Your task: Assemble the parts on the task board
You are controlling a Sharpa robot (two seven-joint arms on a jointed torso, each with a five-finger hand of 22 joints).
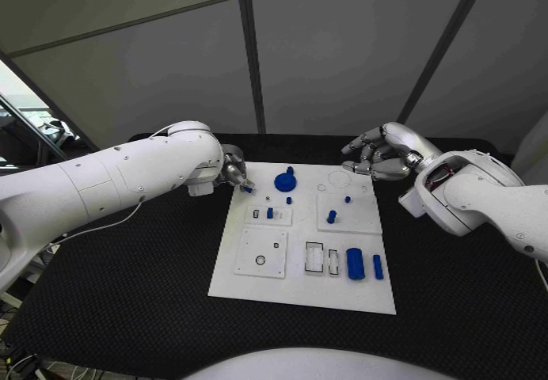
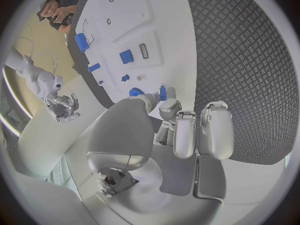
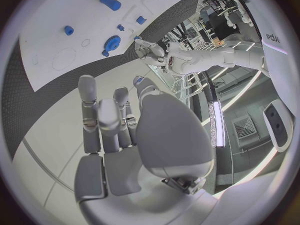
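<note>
Blue part (image 2: pixel 162 92), pinched by left hand (image 1: pixel 234 176)

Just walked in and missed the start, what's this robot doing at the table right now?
It is assembling small blue parts on the white task board. The left hand sits at the board's far left corner, pinching a small blue part at its fingertips. The right hand hovers off the far right corner with fingers curled, holding nothing. A blue round part and several others lie on the board.

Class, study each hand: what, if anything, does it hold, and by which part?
The left hand pinches a small blue part at its upper end. The right hand holds nothing.
</note>
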